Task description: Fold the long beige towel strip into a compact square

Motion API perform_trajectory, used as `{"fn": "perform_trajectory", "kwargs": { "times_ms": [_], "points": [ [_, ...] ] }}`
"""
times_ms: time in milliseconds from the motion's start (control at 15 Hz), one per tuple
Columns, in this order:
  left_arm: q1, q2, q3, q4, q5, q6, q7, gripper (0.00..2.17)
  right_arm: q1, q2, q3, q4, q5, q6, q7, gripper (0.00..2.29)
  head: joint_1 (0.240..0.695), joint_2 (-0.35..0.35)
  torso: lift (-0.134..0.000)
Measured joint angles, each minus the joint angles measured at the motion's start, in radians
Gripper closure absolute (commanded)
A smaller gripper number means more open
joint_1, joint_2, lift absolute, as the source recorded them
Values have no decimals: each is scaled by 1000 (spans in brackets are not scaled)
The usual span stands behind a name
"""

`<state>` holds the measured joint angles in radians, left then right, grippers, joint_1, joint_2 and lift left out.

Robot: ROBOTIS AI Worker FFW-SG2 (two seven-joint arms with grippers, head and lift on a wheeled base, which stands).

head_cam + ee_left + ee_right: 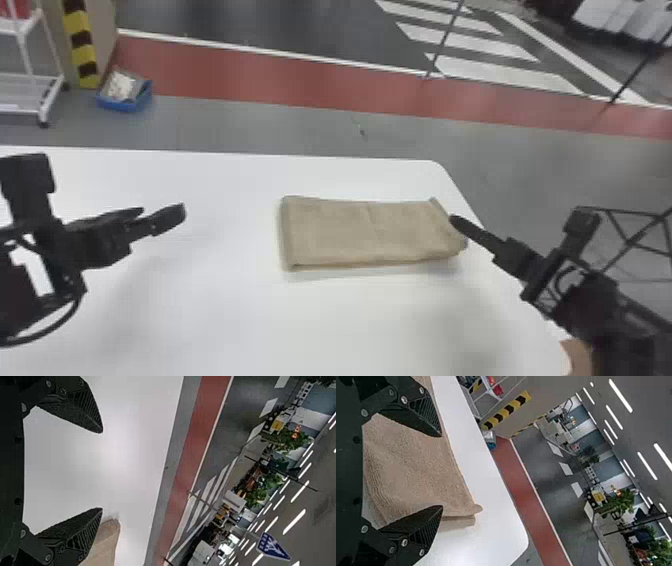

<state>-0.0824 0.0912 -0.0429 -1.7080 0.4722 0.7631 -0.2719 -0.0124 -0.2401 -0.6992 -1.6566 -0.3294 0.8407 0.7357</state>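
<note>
Four black fingers were counted, two to each gripper. The left gripper [163, 210] was held well apart from the cloth, over the table's left part; its fingers [81, 405] were spread wide, with nothing gripped. The right gripper [459, 223] was held at the right-hand end of the cloth; its fingers [426, 415] were also parted, with beige fabric seen across the gap and no hold taken on it. Whether that fabric was touched by a fingertip could not be told.

One towel [370, 232] was laid flat on the right half of the table, already folded into an oblong. Its long axis was run from left to right, roughly in line with the far table edge, so that one short end was pointed left and the other right, toward the table's right-hand edge. The left end was squared off; the right end was slanted, its near corner set farther right than its far one. At least two layers were shown at one corner in the right wrist view.

One white table [225, 310] was seen beneath. On the floor beyond, one blue bin [124, 104] was placed near one striped post [82, 45], with one white rack [30, 95] to its left.
</note>
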Motion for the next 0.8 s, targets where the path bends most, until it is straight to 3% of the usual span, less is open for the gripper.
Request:
{"fn": "perform_trajectory", "kwargs": {
  "times_ms": [67,133,200,267,467,600,800],
  "points": [
    [2,-3,-5,0,-2,-2,0,211,11,14,19,-29,-6,2,1,424,695,-350,-124],
    [3,-5,-7,0,-5,-5,1,211,23,31,44,-62,-20,10,1,853,695,-350,-124],
    [3,-6,-7,1,-9,-10,3,211,27,48,71,-91,-35,25,3,1548,695,-344,-124],
    [1,-6,-3,2,-12,-15,10,211,25,63,95,-110,-37,40,7,1828,695,-322,-124],
    [-14,0,34,6,-13,-35,26,211,7,108,204,-139,40,31,35,2013,695,-221,-124],
    [-24,7,66,9,-11,-47,26,205,4,133,298,-135,148,-51,32,2013,695,-150,-124],
    [-34,20,98,15,-7,-73,26,201,3,161,395,-101,281,-160,10,2013,695,-96,-124]
  ]
}}
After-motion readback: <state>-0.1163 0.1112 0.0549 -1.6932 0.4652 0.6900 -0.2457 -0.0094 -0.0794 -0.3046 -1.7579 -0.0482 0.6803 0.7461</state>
